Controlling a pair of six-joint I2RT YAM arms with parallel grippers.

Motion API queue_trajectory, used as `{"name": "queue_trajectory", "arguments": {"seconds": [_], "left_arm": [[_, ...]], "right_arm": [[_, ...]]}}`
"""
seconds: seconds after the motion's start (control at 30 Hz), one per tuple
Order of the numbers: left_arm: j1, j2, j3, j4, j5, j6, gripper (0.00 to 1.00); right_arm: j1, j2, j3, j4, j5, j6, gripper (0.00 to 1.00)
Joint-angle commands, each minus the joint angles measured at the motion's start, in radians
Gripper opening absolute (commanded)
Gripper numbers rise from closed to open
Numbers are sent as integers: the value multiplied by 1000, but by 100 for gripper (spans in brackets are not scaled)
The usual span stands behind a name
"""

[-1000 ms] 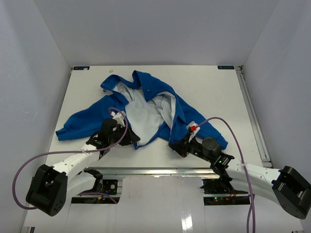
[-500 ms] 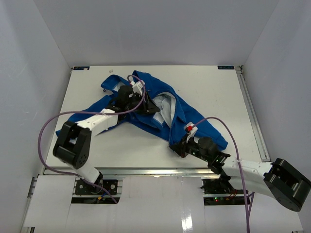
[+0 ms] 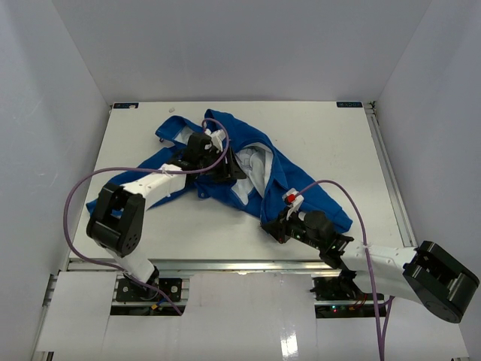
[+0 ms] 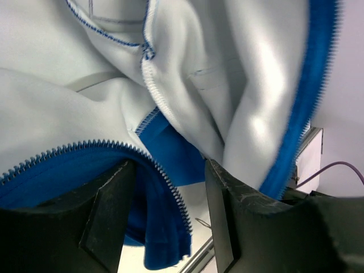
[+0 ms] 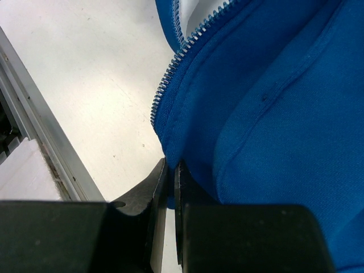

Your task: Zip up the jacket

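Note:
The blue jacket (image 3: pixel 225 131) lies crumpled mid-table, its pale lining (image 3: pixel 252 162) showing in the middle. My left gripper (image 3: pixel 227 167) hovers over that middle. In the left wrist view it (image 4: pixel 169 170) is open, and a blue front edge with zipper teeth (image 4: pixel 165 182) hangs loosely between the fingers (image 4: pixel 114 199), close to the left one, under the grey-white lining (image 4: pixel 57 114). My right gripper (image 3: pixel 269 226) sits low at the jacket's near hem. In the right wrist view it (image 5: pixel 170 168) is shut on the blue hem corner (image 5: pixel 273 85), just below the other zipper row (image 5: pixel 182 51).
A metal rail (image 3: pixel 240 263) runs along the table's near edge, close beside the right gripper (image 5: pixel 34 153). Another rail (image 3: pixel 391 180) follows the right edge. Purple cables (image 3: pixel 75 203) loop off both arms. White walls enclose the table.
The left arm swung from the near edge out onto the jacket's middle, carrying the left front panel across the lining, and its jaws have spread wider. The right gripper kept its grip, barely shifting.

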Motion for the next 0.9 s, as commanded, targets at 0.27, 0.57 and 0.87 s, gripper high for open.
{"name": "queue_trajectory", "arguments": {"seconds": [0.27, 0.57, 0.87], "left_arm": [[-68, -338, -344, 1, -162, 16, 60], [-97, -528, -573, 27, -192, -51, 50], [-108, -671, -721, 66, -193, -132, 47]], "right_arm": [[2, -72, 17, 23, 8, -7, 8], [2, -173, 13, -36, 2, 8, 8], [4, -228, 28, -82, -9, 25, 8]]}}
